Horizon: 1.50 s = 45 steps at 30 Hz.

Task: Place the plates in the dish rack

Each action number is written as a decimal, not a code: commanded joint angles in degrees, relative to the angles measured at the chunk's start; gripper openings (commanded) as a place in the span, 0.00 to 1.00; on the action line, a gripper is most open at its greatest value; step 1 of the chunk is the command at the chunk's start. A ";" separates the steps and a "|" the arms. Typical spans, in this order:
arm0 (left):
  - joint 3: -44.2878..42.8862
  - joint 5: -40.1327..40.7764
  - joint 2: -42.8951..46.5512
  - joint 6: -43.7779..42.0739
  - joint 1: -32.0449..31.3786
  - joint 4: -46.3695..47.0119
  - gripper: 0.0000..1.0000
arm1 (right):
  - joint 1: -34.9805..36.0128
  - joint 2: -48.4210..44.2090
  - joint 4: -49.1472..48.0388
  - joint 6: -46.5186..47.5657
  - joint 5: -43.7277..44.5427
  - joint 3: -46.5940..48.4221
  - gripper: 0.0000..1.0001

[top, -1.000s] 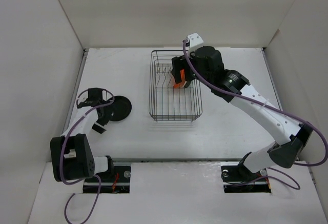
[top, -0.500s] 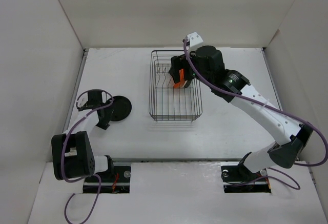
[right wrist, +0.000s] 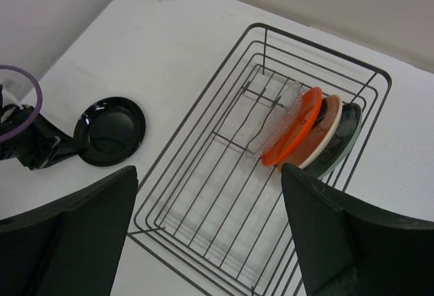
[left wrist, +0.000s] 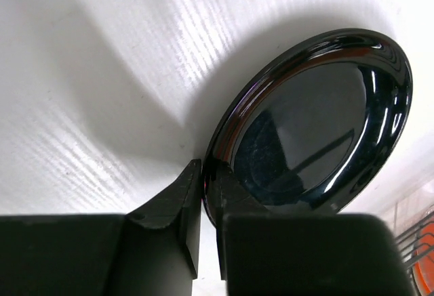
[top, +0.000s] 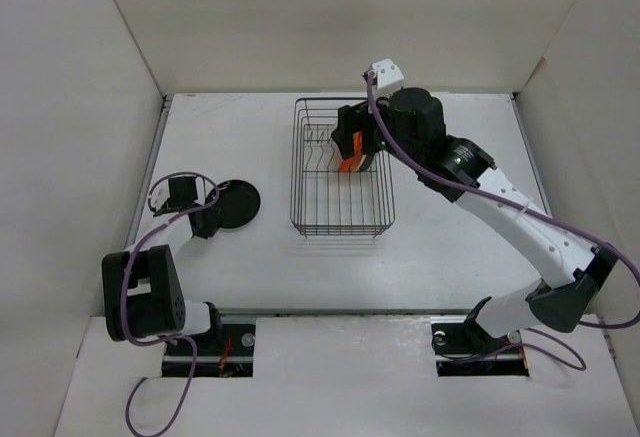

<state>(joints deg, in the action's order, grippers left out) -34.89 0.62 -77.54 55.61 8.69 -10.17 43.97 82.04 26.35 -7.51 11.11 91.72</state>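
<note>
Table [top: 250, 257] carries everything. The dish rack [top: 335, 207] sits mid-table toward the far edge, long axis running near-to-far. Four plates are already slotted upright between the prongs at its far end, leaning the same way: dark teal plate [right wrist: 347, 130] outermost, then cream plate [right wrist: 325, 137], orange plate [right wrist: 293, 130], and clear glass plate [right wrist: 278, 110] innermost. That leaves the left slots free for the fifth. The black plate [left wrist: 319, 120] is the only one outside, lying near the table's left edge, well apart from the rack. The left gripper [left wrist: 205, 177] is down low at that plate's edge, jaws pressed together on the rim. It's a thin edge pinch because a flat plate gives nothing else to grab. The far side may be tipped up, hard to say. The right gripper [right wrist: 209, 174] hangs over the rack, jaws spread wide, holding nothing. Likely next step: lift the black plate, turn it upright and slot it beside the glass one. Risk: the glossy rim slips in the pinch.
</note>
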 commanded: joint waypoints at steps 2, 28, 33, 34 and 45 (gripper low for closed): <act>1.94 0.96 -1.65 -0.51 0.80 -2.05 0.00 | 0.42 -2.32 -3.94 -0.40 0.75 -0.14 0.91; -7.30 -24.86 33.50 -22.13 -3.24 9.02 0.00 | -11.00 4.96 -29.77 -9.98 -39.67 -4.29 0.91; -6.24 -34.87 34.03 -20.37 -3.77 15.44 0.00 | -11.01 14.45 -29.78 -11.04 -43.27 2.05 0.91; -6.24 -35.94 34.03 -18.89 -3.77 17.36 0.00 | -11.01 15.68 -29.78 -11.65 -43.28 2.58 0.91; -5.10 -39.73 32.98 -15.98 -4.29 23.09 0.00 | -6.88 23.60 -29.78 -13.50 -48.82 4.96 0.83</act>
<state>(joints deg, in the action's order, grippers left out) -40.07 -35.94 -45.17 38.11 4.84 6.11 34.65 105.49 0.32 -20.62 -34.54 93.12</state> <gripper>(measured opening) 0.046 0.849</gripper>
